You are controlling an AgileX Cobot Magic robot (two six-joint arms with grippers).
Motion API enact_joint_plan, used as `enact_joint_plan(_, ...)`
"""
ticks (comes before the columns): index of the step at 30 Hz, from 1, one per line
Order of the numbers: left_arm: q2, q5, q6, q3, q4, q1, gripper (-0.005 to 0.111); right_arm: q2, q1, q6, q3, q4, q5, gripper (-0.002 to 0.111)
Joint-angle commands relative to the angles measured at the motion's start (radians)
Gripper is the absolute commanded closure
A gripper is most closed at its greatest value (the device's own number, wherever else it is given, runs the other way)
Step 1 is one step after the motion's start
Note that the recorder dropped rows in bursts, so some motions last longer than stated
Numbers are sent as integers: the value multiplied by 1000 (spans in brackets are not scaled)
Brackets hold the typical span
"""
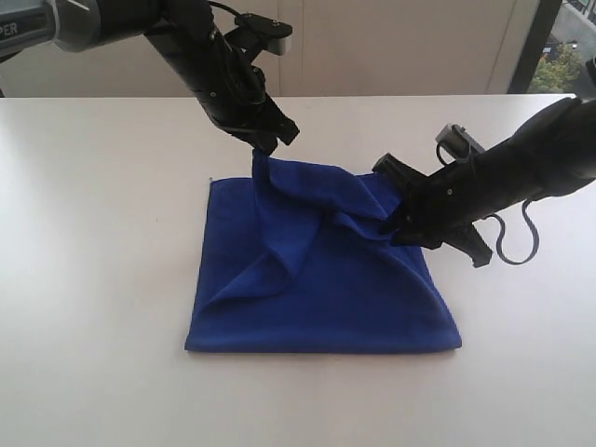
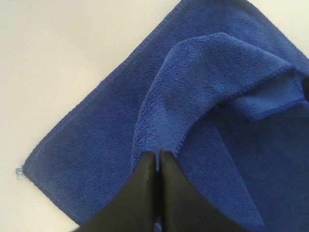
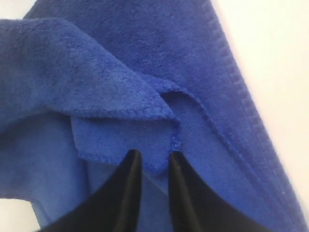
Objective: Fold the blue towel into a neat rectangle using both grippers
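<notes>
The blue towel [image 1: 317, 298] lies in the middle of the white table [image 1: 93, 279], its top layer bunched in ridges and one corner raised on its far side. The left gripper [image 1: 265, 142] is closed on the corner at 12 o'clock and holds it above the cloth. The right gripper [image 1: 396, 226], at 2 o'clock, has its jaws a little apart, with the other corner just before its tips. I judge the fold must go toward 6 o'clock, and only the left arm has a grip.

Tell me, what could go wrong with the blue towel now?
The left gripper pinches one corner up high, while the right gripper has open jaws at the other corner, so the blue towel might land crooked. The top layer is bunched in ridges, so wrinkles may get folded in.
</notes>
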Motion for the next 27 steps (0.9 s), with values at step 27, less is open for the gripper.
enact_joint_plan(27,-9,4,-8,6,-49,-6,107,46,0,58,4,69,26,87)
